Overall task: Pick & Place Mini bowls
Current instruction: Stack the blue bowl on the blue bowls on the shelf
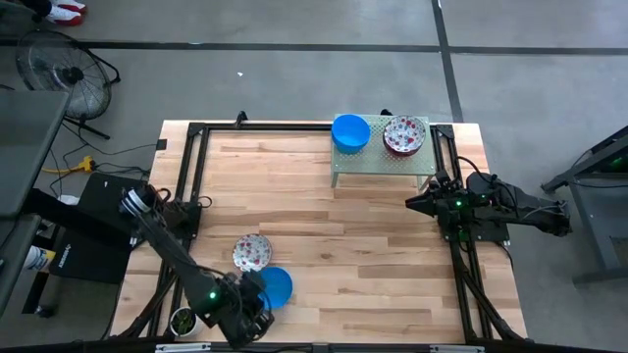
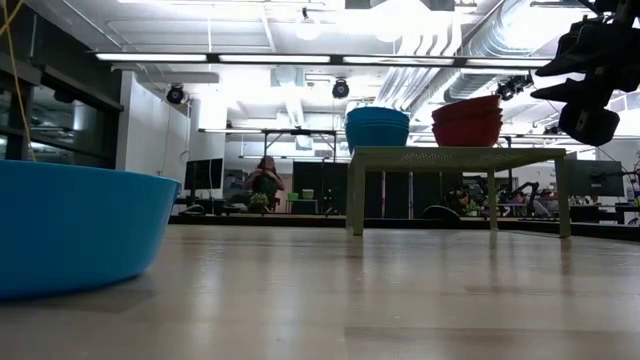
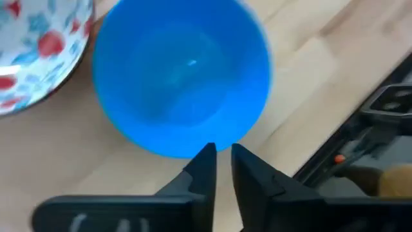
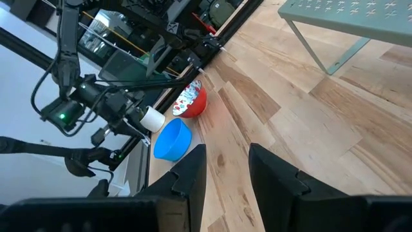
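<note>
A blue mini bowl [image 1: 279,286] stands on the wooden table near its front left, with a white mini bowl with red speckles [image 1: 252,253] just beyond it. My left gripper [image 3: 223,153] hovers over the blue bowl's [image 3: 180,77] near rim, its fingers a narrow gap apart with nothing between them; whether it touches the rim I cannot tell. A stack of blue bowls [image 1: 350,132] and a stack of speckled bowls [image 1: 403,135] rest on a green stand [image 1: 378,167] at the far right. My right gripper [image 4: 225,154] waits open at the table's right edge.
A small white cup with a green plant [image 1: 183,320] stands at the front left corner beside the left arm. A black frame [image 1: 186,167] runs along the table's edges. Bare wood lies between the two loose bowls and the stand.
</note>
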You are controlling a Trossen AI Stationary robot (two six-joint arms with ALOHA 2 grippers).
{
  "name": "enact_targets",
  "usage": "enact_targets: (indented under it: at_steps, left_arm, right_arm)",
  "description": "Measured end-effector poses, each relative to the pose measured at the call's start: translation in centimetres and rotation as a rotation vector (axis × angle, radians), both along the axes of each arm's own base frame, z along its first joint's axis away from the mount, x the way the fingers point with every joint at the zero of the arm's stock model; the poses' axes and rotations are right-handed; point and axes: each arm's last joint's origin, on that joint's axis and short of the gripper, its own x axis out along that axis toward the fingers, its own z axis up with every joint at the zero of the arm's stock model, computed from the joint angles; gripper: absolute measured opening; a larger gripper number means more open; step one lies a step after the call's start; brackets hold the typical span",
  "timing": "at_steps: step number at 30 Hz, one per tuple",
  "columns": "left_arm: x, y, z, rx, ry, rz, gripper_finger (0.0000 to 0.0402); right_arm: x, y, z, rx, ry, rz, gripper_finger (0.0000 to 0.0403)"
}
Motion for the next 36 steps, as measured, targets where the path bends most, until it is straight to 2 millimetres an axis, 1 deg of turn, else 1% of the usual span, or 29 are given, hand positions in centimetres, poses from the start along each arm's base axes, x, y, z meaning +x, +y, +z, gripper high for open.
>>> enact_targets:
  at_steps: [3, 6, 8, 11, 14, 16, 19, 25, 31, 36]
  left_arm:
    - [0.2, 0.2, -0.2, -0.057, 0.062, 0.016, 0.0075]
    - [1.2, 0.7, -0.8, -0.098, 0.121, 0.038, 0.0106]
    - [1.8, 1.2, -1.5, -0.084, 0.145, 0.063, 0.0125]
    - [2.3, 2.3, -1.4, -0.087, 0.192, 0.090, 0.0149]
    - [2.7, 3.3, -1.5, -0.090, 0.248, 0.119, 0.0164]
    - [3.1, 3.9, -1.5, -0.105, 0.263, 0.143, 0.0168]
    - [3.1, 4.5, -1.6, -0.121, 0.320, 0.156, 0.0170]
    - [2.9, 4.7, -1.6, -0.147, 0.385, 0.171, 0.0170]
    - [2.9, 5.0, -2.0, -0.121, 0.419, 0.183, 0.0170]
    - [3.3, 4.7, -3.6, -0.104, 0.460, 0.177, 0.0170]
  right_arm:
    - [0.0, 0.0, 0.0, 0.000, 0.000, 0.000, 0.0105]
    - [0.0, 0.0, 0.0, 0.000, 0.001, 0.000, 0.0105]
    - [0.0, 0.0, 0.0, 0.000, 0.001, 0.000, 0.0105]
    - [0.0, 0.0, 0.0, 0.000, 0.001, 0.000, 0.0105]
    - [0.0, 0.0, 0.0, 0.000, 0.001, 0.000, 0.0105]
    - [0.0, 0.0, 0.0, 0.000, 0.001, 0.000, 0.0105]
    - [0.0, 0.0, 0.0, 0.000, 0.001, 0.000, 0.0105]
    - [0.0, 0.0, 0.0, 0.000, 0.001, 0.000, 0.0105]
    - [0.0, 0.0, 0.0, 0.000, 0.001, 0.000, 0.0105]
    - [0.0, 0.0, 0.0, 0.000, 0.002, 0.000, 0.0105]
